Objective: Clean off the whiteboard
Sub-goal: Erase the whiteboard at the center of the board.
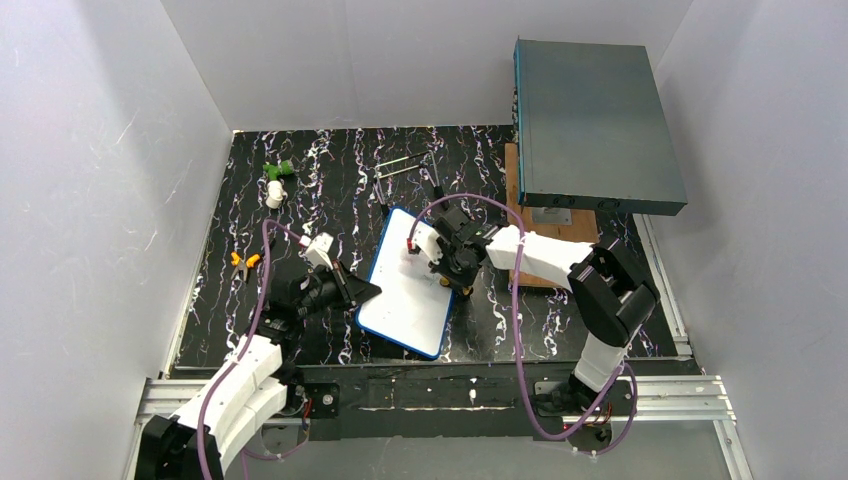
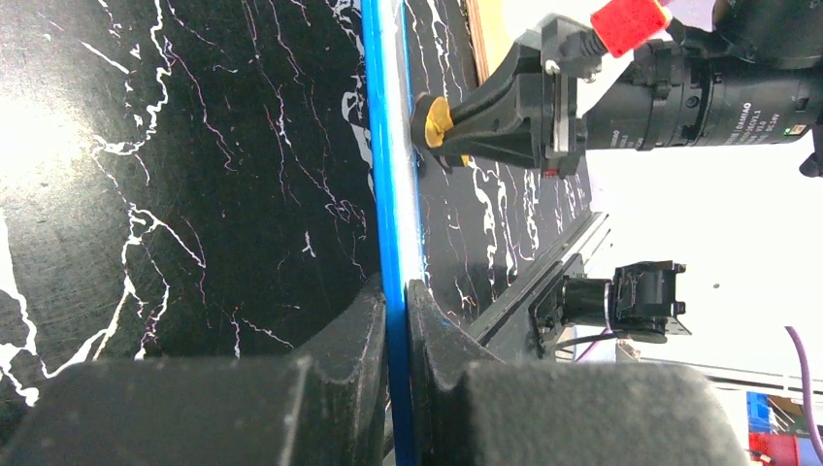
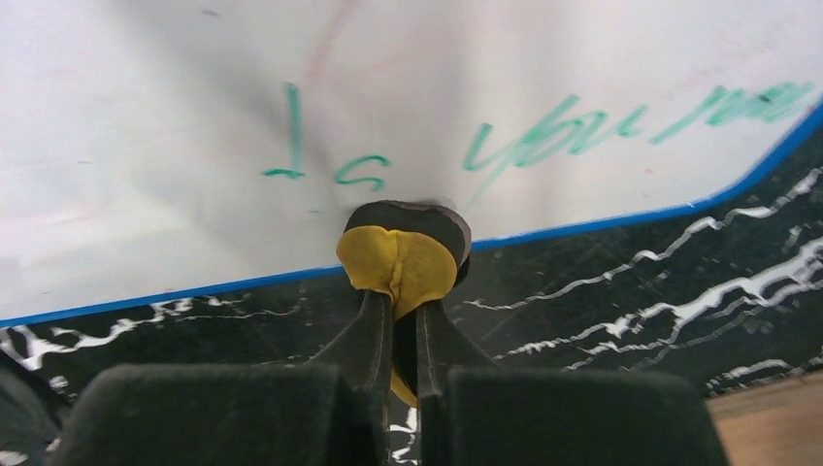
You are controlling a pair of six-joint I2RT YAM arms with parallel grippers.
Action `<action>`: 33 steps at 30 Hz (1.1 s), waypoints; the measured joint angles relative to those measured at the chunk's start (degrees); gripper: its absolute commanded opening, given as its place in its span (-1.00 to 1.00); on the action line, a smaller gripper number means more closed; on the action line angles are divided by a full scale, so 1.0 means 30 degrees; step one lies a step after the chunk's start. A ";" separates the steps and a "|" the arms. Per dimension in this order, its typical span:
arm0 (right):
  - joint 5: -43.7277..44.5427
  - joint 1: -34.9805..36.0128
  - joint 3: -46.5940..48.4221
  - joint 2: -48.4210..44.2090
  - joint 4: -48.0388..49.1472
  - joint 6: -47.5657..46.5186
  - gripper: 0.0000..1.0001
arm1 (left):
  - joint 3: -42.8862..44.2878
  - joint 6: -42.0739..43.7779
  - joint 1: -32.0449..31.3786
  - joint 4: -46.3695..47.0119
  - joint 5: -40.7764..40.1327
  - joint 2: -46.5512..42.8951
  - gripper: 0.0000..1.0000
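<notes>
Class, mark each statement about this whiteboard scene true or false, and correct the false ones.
1. The left gripper clamps the whiteboard's blue edge. True.
2. The right gripper is open and empty. False: it is shut on a yellow and black eraser.
3. Green writing shows on the whiteboard. True.
4. The eraser is at the whiteboard's middle. False: it is close to the blue edge.
5. The grey box lies on the whiteboard. False: it stands apart, at the far right.
</notes>
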 measured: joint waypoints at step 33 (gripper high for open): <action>-0.2812 -0.1297 0.1843 0.1129 -0.1188 0.2637 -0.97 | 0.0000 -0.0080 -0.0138 0.1355 0.0481 0.1348 -1.00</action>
